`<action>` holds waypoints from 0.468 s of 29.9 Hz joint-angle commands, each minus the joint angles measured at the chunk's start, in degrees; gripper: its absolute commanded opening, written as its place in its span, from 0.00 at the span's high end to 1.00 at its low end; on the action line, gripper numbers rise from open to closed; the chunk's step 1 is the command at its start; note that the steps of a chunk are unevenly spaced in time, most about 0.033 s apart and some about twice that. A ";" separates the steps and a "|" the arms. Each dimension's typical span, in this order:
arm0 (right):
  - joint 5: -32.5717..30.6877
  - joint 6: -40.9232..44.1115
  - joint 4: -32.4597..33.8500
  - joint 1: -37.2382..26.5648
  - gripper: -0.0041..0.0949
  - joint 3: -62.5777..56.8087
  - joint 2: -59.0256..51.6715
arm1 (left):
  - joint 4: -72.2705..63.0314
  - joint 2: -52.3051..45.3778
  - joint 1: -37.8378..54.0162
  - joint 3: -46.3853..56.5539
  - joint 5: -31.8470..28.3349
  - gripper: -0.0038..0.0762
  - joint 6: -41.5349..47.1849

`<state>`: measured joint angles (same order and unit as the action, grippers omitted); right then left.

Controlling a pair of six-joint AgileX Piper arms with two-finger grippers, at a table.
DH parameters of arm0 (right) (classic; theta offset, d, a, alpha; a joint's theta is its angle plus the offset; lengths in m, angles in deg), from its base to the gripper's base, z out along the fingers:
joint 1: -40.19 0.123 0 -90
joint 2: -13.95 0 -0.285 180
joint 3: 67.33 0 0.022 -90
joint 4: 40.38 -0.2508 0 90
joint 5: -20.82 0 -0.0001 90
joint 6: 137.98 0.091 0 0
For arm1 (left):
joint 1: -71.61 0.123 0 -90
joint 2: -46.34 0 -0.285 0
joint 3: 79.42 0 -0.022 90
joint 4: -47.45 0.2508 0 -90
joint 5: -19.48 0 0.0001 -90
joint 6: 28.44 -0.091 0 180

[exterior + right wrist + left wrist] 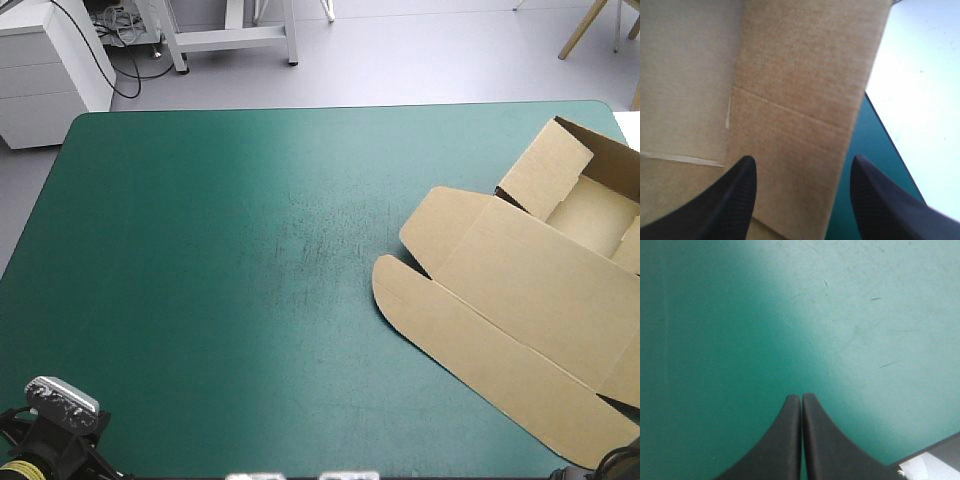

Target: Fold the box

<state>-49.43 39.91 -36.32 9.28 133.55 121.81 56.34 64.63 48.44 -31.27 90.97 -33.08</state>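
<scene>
we see the box (520, 290) on the right side of the teal-green cover (220, 250), lid flat, tray walls up by the far right corner; left gripper (801, 396) fingers pressed together over bare cover, right gripper (802, 160) fingers spread above the brown board near the cover's right edge.

The left gripper (801, 397) holds its two black fingers (785, 440) pressed together in one pointed arch. Beneath lies the teal-green cover (740, 315) — thin dark scratches (888, 364) mark it from twelve to two o'clock of the fingertips, where it looks paler.
</scene>
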 commanded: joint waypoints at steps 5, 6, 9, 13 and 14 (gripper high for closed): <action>1.30 -0.36 -6.86 -0.34 0.44 1.13 -13.34 | 0.67 0.72 0.02 -1.39 0.99 0.96 0.07; 1.30 -0.48 -9.34 -0.20 0.46 0.67 -15.34 | 0.67 0.72 0.02 -1.39 0.99 0.96 0.07; 1.30 -3.34 -16.23 -0.20 0.63 -1.66 -21.94 | 0.67 0.72 0.02 -1.39 0.99 0.96 0.07; 1.30 -5.87 -20.47 -0.20 0.94 -7.85 -31.80 | 0.66 0.72 0.02 -1.39 0.41 0.96 0.07; 1.30 -6.01 -20.75 -0.20 0.98 -9.88 -34.00 | 0.66 0.72 0.02 -1.39 0.29 0.96 0.07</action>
<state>-49.91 35.54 -54.55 9.28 126.19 94.90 56.59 64.63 48.44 -31.27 90.97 -33.08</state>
